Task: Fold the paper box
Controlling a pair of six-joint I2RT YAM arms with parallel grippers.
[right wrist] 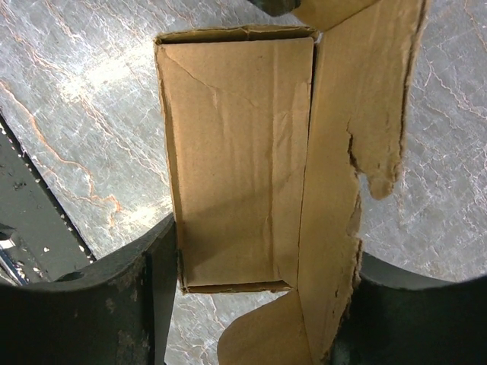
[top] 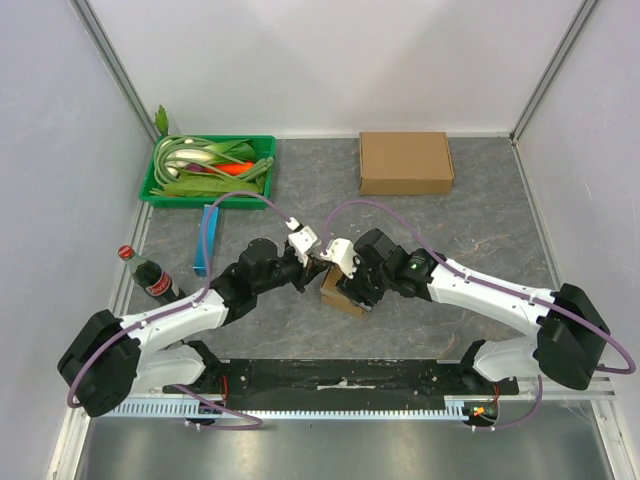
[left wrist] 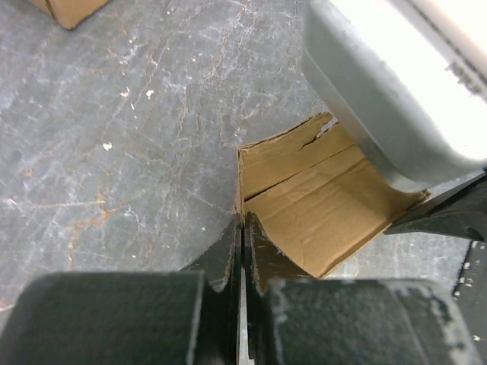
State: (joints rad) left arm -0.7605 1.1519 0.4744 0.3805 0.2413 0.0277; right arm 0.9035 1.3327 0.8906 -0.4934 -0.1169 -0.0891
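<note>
The small brown paper box [top: 338,296] lies open on the grey table between both arms. In the left wrist view its inside [left wrist: 319,205] is bare, and one upright wall edge runs straight into my left gripper [left wrist: 242,222], whose jaws are pressed together on that thin cardboard. From above, the left gripper [top: 312,268] sits at the box's left end. My right gripper [right wrist: 262,251] straddles the box [right wrist: 236,152] widthwise. One finger [right wrist: 152,289] touches the left wall; the other is partly hidden behind a torn, raised flap [right wrist: 358,122].
A closed cardboard box [top: 405,162] sits at the back. A green tray [top: 150,195] of vegetables stands back left, with a blue carton [top: 208,240] and a cola bottle [top: 150,275] nearer. A black strip [top: 330,375] runs along the near edge.
</note>
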